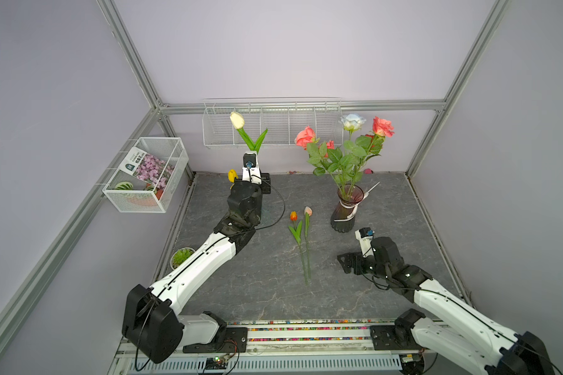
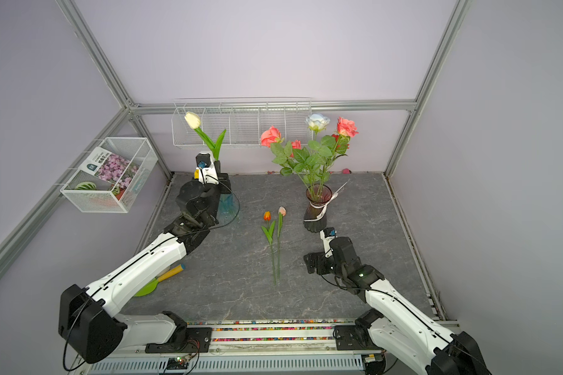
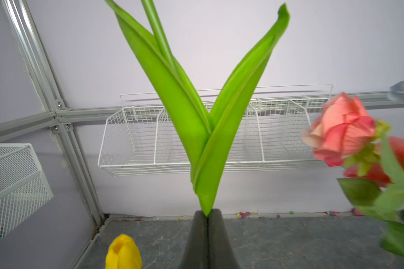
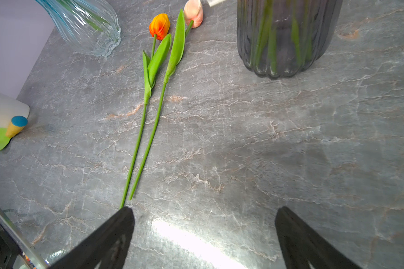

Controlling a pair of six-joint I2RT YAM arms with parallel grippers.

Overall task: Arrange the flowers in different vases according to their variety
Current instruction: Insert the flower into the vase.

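Note:
My left gripper (image 3: pixel 208 215) is shut on the leaf base of a cream tulip (image 1: pixel 237 120), holding it upright over the back left of the table. A yellow tulip (image 3: pixel 123 253) stands just below it, by the teal vase (image 2: pixel 226 204), which the left arm mostly hides. Coral and white-blue roses (image 1: pixel 351 120) stand in the maroon vase (image 1: pixel 346 211). An orange tulip (image 4: pixel 159 24) and a peach tulip (image 4: pixel 193 12) lie side by side on the table. My right gripper (image 4: pixel 203 216) is open and empty, low over the table just right of their stem ends.
A mesh basket (image 1: pixel 145 175) with a flower packet hangs on the left wall. A wire rack (image 1: pixel 273 123) hangs on the back wall. A succulent pot (image 1: pixel 182 256) and a green scoop (image 2: pixel 163 279) sit at the table's left edge under the left arm.

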